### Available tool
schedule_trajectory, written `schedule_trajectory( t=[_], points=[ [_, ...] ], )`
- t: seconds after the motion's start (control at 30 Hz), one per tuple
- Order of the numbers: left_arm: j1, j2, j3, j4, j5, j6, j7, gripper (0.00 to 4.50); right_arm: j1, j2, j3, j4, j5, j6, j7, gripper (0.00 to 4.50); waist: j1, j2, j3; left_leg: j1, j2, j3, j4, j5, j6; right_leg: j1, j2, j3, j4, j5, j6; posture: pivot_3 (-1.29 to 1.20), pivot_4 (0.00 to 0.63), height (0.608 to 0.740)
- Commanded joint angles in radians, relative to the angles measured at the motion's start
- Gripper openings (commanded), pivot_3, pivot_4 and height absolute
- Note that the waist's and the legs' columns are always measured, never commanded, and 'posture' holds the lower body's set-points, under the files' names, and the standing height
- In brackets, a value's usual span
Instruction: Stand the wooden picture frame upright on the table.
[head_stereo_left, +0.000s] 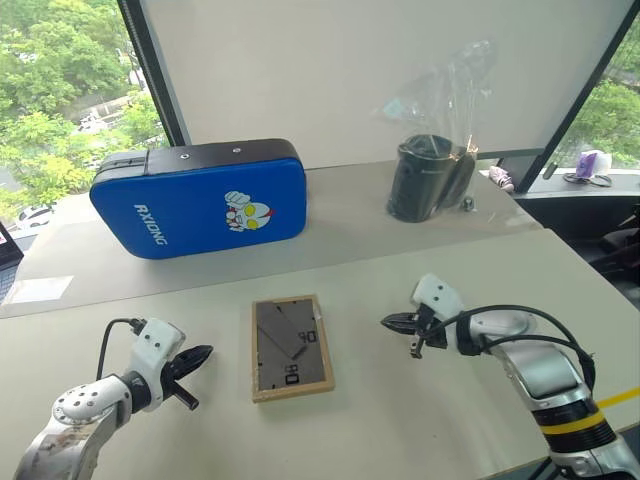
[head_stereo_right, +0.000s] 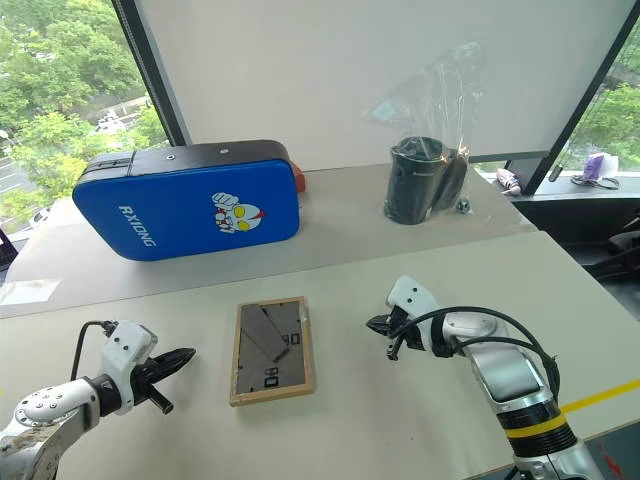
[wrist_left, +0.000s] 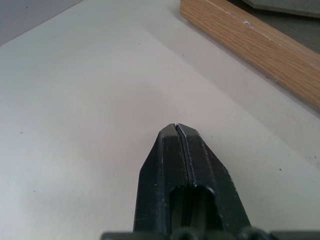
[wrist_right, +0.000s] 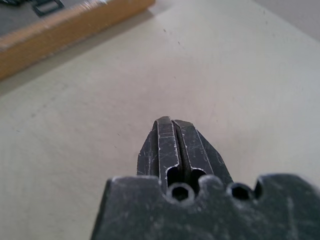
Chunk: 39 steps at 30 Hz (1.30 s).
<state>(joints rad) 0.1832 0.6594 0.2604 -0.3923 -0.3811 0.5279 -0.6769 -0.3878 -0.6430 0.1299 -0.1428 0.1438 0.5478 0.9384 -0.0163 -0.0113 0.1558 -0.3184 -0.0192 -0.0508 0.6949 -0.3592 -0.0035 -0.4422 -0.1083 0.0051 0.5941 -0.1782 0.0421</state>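
Left gripper (head_stereo_left: 196, 356): jaws clenched tight, fingers (wrist_left: 182, 150) pressed flat together, nothing between them. It holds nothing and touches nothing; it hangs just over the table (head_stereo_left: 400, 420) near the front edge, on the robot's left side, tips aimed toward the picture frame (head_stereo_left: 291, 346) and slightly down. A clear gap of bare tabletop lies between tips and frame.

Right gripper (head_stereo_left: 393, 322): jaws also clenched, fingers (wrist_right: 172, 142) closed on each other, empty. It hovers above the table on the robot's right side, pointing toward the frame and tilted down, well short of the frame's edge. Forearm comes in from the front right corner, wrist bent inward, cable looping over it.

The picture frame lies flat on the table, back side up, dark grey backing with the fold-out stand and clips showing, light wood border around it. It sits between the two grippers, near the middle of the front half of the table, not upright.

Toward the back edge: a blue padded case (head_stereo_left: 200, 200) on the left side, standing on its long side, and a black cup (head_stereo_left: 425, 178) in clear plastic wrap (head_stereo_left: 440, 95) on the right side. A seam line crosses the table between these and the frame.
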Motion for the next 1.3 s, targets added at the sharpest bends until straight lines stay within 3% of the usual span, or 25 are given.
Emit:
schedule_trajectory(
  t=[0.03, 0.23, 0.3, 0.37, 0.53, 0.67, 0.7, 0.77, 0.83, 0.93, 1.0, 1.07, 1.2, 1.3],
  points=[
    [0.032, 0.001, 0.026, -0.059, -0.031, -0.011, -0.018, 0.03, -0.022, -0.003, -0.024, -0.039, 0.035, -0.042, 0.012, 0.0, 0.001, 0.0, 0.0, 0.0, 0.0, 0.0, 0.0, 0.0, 0.0, 0.0, 0.0, 0.0, 0.0, 0.0, 0.0, 0.0, 0.15, 0.74],
    [0.044, 0.01, 0.028, -0.056, -0.037, -0.028, -0.04, 0.03, -0.01, -0.009, -0.021, -0.056, 0.044, -0.054, 0.01, 0.0, 0.001, 0.0, 0.0, -0.001, 0.0, 0.0, 0.0, -0.001, 0.001, 0.0, 0.0, 0.0, 0.0, 0.0, 0.0, 0.0, 0.15, 0.74],
    [0.042, 0.009, 0.025, -0.056, -0.037, -0.03, -0.046, 0.55, -0.005, -0.009, -0.024, -0.066, 0.051, -0.051, 0.008, 0.0, 0.002, 0.0, 0.0, -0.001, 0.0, 0.0, 0.0, -0.001, 0.001, 0.0, 0.0, 0.0, 0.0, 0.0, 0.0, 0.0, 0.15, 0.74],
    [0.041, 0.008, 0.022, -0.059, -0.041, -0.031, -0.054, 1.09, -0.002, -0.006, -0.028, -0.074, 0.054, -0.055, 0.001, 0.59, 0.002, 0.0, 0.0, -0.001, 0.0, 0.0, 0.0, -0.001, 0.001, 0.0, 0.0, 0.0, 0.0, 0.0, 0.0, 0.0, 0.15, 0.74],
    [0.041, 0.01, 0.016, -0.061, -0.042, -0.039, -0.071, 3.01, 0.01, 0.0, -0.037, -0.106, 0.092, -0.066, 0.017, 2.23, 0.002, 0.0, 0.0, -0.001, 0.0, 0.0, 0.0, -0.001, 0.001, 0.0, 0.0, 0.0, 0.0, 0.0, 0.0, 0.0, 0.15, 0.74],
    [0.047, 0.055, -0.034, -0.025, 0.057, -0.157, -0.109, 4.3, 0.03, -0.05, 0.01, -0.13, 0.061, -0.143, 0.065, 3.52, 0.003, 0.0, 0.0, -0.001, 0.0, 0.0, 0.0, -0.001, 0.001, 0.0, 0.0, -0.001, 0.0, 0.0, 0.0, 0.0, 0.15, 0.74],
    [0.049, 0.085, -0.07, 0.007, 0.132, -0.262, -0.125, 4.5, 0.028, -0.049, 0.024, -0.129, 0.048, -0.171, 0.064, 3.84, 0.003, 0.0, 0.0, -0.001, 0.0, 0.0, 0.0, -0.001, 0.001, 0.001, 0.0, -0.001, 0.0, 0.0, 0.0, 0.0, 0.15, 0.74],
    [0.043, 0.127, -0.123, 0.072, 0.242, -0.45, -0.15, 4.5, 0.024, -0.05, 0.057, -0.115, -0.002, -0.244, 0.054, 4.43, 0.003, 0.0, 0.0, 0.0, 0.0, 0.0, 0.0, -0.001, 0.001, 0.001, 0.0, -0.001, -0.001, 0.0, 0.0, 0.0, 0.15, 0.74],
    [0.018, 0.159, -0.164, 0.153, 0.332, -0.647, -0.159, 4.5, 0.012, -0.051, 0.099, -0.073, -0.098, -0.365, 0.017, 4.43, 0.003, 0.0, 0.0, 0.0, 0.0, 0.001, 0.0, 0.0, 0.001, 0.001, 0.0, 0.0, -0.001, 0.0, 0.0, 0.0, 0.15, 0.74],
    [-0.102, 0.221, -0.271, 0.396, 0.527, -1.147, -0.13, 4.5, -0.019, -0.051, 0.195, 0.01, -0.262, -0.6, -0.028, 4.43, 0.007, 0.0, 0.0, 0.002, -0.001, 0.002, 0.0, 0.0, 0.0, 0.002, 0.0, 0.0, -0.001, 0.0, 0.0, 0.0, 0.15, 0.74],
    [-0.206, 0.22, -0.312, 0.543, 0.614, -1.362, -0.069, 4.5, -0.025, -0.033, 0.235, 0.033, -0.278, -0.624, -0.008, 4.43, 0.012, 0.0, 0.0, 0.003, -0.001, 0.002, 0.0, 0.0, 0.0, 0.003, 0.0, 0.0, -0.001, 0.0, 0.0, 0.0, 0.15, 0.74],
    [-0.299, 0.203, -0.342, 0.674, 0.673, -1.519, -0.016, 4.5, -0.015, 0.005, 0.248, 0.01, -0.2, -0.444, 0.046, 4.43, 0.017, 0.0, 0.0, 0.005, -0.001, 0.002, 0.0, 0.0, 0.001, 0.005, -0.001, 0.0, -0.001, 0.001, 0.0, 0.0, 0.15, 0.74],
    [-0.399, 0.176, -0.386, 0.85, 0.695, -1.661, 0.038, 4.5, -0.038, 0.075, 0.233, -0.002, -0.103, -0.154, 0.08, 4.43, 0.017, 0.001, -0.001, 0.008, -0.001, 0.002, 0.001, -0.001, 0.003, 0.008, 0.0, 0.0, 0.001, 0.001, -0.001, 0.0, 0.15, 0.74],
    [-0.435, 0.18, -0.418, 0.905, 0.68, -1.719, 0.046, 4.5, -0.055, 0.072, 0.237, -0.005, -0.066, -0.02, 0.117, 3.76, 0.018, 0.001, -0.002, 0.009, -0.001, 0.001, 0.002, -0.002, 0.004, 0.008, 0.0, -0.001, 0.001, 0.001, -0.001, 0.0, 0.15, 0.74]
  ],
)
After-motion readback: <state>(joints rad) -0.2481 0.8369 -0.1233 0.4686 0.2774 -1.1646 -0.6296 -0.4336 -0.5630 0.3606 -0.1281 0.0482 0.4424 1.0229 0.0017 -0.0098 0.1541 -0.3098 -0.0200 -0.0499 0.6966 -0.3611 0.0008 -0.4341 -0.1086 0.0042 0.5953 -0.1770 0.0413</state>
